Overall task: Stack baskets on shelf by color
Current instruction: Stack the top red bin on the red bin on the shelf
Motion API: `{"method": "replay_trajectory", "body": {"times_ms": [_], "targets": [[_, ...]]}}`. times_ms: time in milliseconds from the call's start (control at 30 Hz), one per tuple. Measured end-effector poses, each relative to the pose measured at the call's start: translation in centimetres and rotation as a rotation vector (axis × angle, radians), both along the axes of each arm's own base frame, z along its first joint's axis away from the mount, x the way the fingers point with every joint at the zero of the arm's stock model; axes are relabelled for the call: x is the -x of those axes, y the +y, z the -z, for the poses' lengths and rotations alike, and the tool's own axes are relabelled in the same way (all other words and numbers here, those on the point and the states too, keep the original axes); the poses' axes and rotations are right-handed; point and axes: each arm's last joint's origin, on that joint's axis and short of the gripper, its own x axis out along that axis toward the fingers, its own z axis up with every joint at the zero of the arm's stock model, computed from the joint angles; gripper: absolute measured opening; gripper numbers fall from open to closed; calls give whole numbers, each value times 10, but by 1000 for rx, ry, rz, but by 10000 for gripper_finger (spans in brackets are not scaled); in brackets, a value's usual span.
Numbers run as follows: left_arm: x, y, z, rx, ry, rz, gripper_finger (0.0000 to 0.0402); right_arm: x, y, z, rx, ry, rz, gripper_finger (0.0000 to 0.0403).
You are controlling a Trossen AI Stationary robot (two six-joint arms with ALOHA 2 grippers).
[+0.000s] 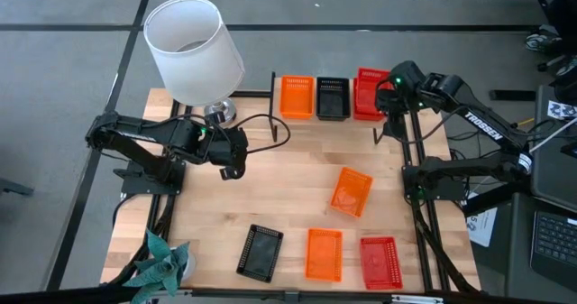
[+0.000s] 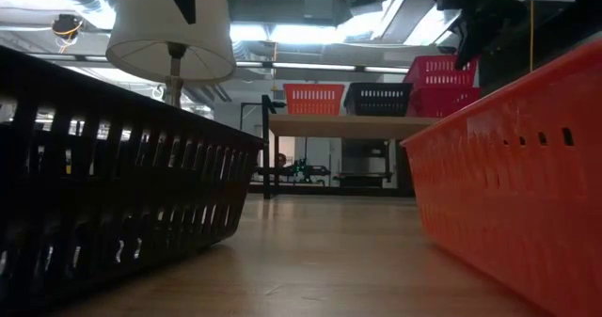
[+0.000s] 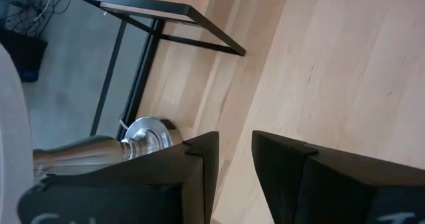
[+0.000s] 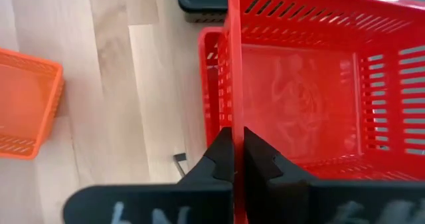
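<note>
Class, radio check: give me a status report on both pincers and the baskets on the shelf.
Right pincer shut on rim of red perforated plastic basket, over another red one on the light-wood shelf. Left pincer empty, slightly open, near the silver lamp base. Nothing blocking.

On the shelf (image 1: 306,116) three basket stacks (image 1: 332,98) sit side by side. The lamp (image 1: 193,50) stands left of the shelf. Before the shelf lie four loose baskets (image 1: 324,254); one basket (image 1: 352,192) lies nearer it.
</note>
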Motion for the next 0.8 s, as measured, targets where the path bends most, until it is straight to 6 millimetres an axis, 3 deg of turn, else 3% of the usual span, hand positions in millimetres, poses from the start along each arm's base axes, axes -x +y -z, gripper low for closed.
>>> {"method": "replay_trajectory", "body": {"times_ms": [233,800], "targets": [[0,0,0,1,-3,0,84,0,0,0,2,0,-2,13],[-2,0,-1,5,-21,-1,84,-19,-18,18,16,128,25,132]]}}
